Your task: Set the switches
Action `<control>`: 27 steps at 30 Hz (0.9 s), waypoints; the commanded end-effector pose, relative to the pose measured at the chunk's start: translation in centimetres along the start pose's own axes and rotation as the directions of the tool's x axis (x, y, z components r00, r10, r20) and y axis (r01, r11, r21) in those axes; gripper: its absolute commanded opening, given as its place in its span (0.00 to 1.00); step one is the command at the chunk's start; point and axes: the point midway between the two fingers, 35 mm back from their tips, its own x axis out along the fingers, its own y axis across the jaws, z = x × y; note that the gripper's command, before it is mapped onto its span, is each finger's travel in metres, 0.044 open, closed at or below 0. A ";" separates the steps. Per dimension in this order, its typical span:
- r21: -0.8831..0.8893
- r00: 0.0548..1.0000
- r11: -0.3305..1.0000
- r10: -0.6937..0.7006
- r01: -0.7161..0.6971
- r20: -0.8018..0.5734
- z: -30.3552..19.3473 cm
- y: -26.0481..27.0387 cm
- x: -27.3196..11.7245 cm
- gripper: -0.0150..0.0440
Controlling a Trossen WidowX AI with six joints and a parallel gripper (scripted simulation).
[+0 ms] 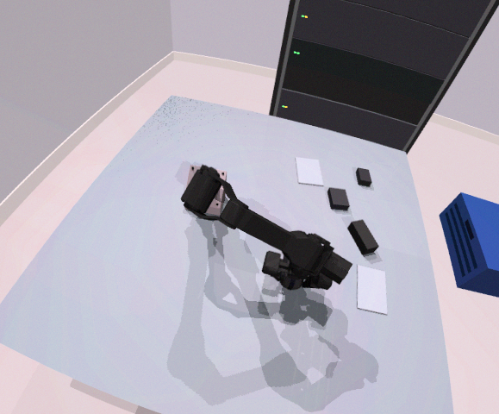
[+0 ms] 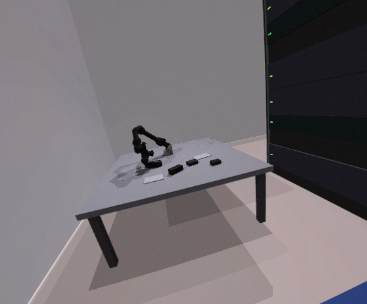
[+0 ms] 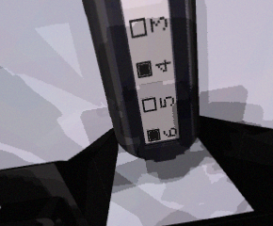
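The gripper (image 1: 291, 281) (image 2: 145, 160) (image 3: 153, 125) holds the dark grey, round-ended controller unit (image 2: 154, 164) (image 3: 188, 94), fingers set wide; label squares 4 and 6 filled, 3 and 5 empty.

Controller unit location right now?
Wrist view: controller unit runs from the top edge down between the gripper's fingers, label side facing the camera.

Overlapping shadows streak the brightly lit tabletop (image 1: 120, 249) (image 2: 209, 177).

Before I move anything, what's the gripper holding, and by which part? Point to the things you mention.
Apparently the controller unit (image 2: 155, 163) (image 3: 187, 94), gripped across its long sides near the number-6 end of its label (image 3: 159, 96).
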 end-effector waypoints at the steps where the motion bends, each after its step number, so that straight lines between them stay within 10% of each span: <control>1: -0.014 1.000 1.000 0.000 0.001 0.012 0.4 -0.1 0.4 0.82; 24: -0.002 1.000 1.000 0.001 -0.001 -0.001 -0.1 0.0 1.0 0.82; 27: -0.004 1.000 1.000 0.002 -0.002 0.000 0.0 0.0 1.1 0.96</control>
